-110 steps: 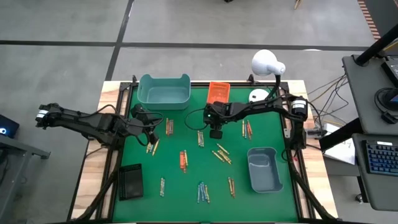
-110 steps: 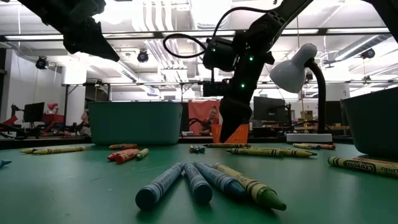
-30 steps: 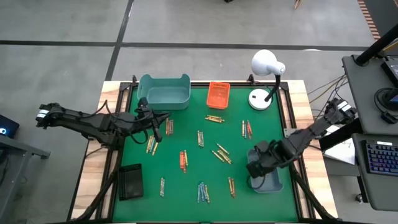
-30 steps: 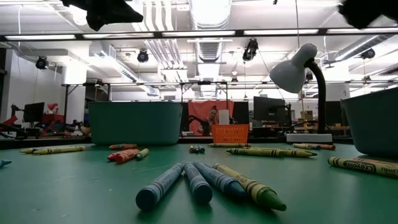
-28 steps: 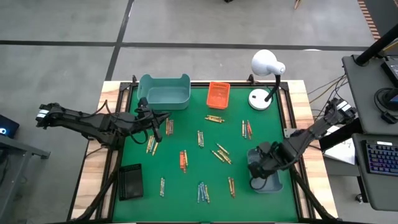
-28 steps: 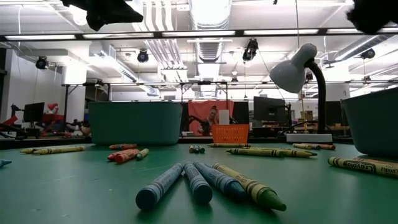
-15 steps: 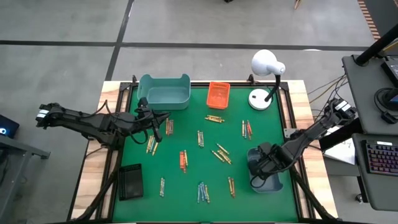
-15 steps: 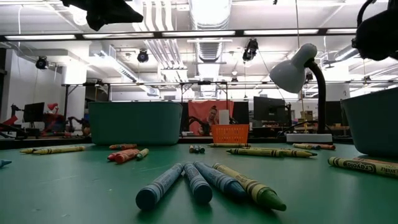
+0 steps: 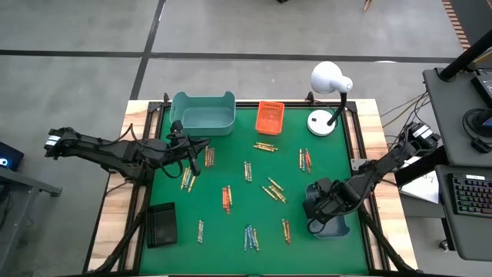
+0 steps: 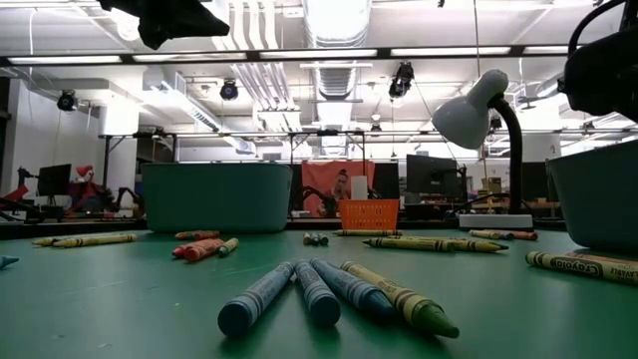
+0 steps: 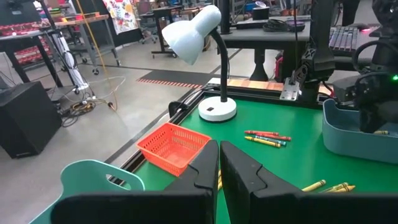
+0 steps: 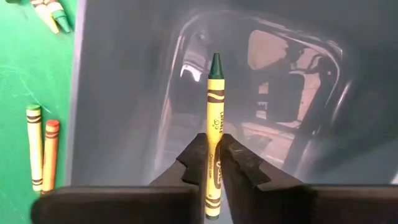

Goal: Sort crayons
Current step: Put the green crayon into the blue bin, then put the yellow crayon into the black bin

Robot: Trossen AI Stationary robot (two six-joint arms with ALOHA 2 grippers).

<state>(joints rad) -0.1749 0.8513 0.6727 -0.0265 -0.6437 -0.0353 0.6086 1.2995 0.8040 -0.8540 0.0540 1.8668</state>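
Note:
Crayons lie scattered in small groups on the green mat (image 9: 231, 254), among them an orange pair (image 9: 227, 198) and a blue group (image 9: 250, 237). My right gripper (image 12: 213, 155) points steeply down over the grey-blue bin (image 9: 332, 219) at the near right, shut on a yellow crayon with a green tip (image 12: 214, 106). My left gripper (image 11: 219, 163) waits shut, held high over the mat's far left (image 9: 192, 160), touching nothing. My right gripper pinches the yellow crayon's lower wrapped part (image 12: 213, 163) between its two fingers. The crayon lies about level across the fingers, and its green tip (image 12: 215, 64) points out to the side, over the grey-blue bin. Whether the tip touches the bin's floor I cannot tell.
A teal bin (image 9: 203, 113) and an orange basket (image 9: 270, 115) stand at the far edge, and a white desk lamp (image 9: 329, 81) stands at the far right corner. A black tray (image 9: 161, 225) lies near left. Crayons (image 12: 38, 152) lie right beside the grey-blue bin's wall.
My right gripper is now over the grey-blue bin; in the low view its arm has moved into the picture's top right corner. It has also moved far toward the table's right and near edges.

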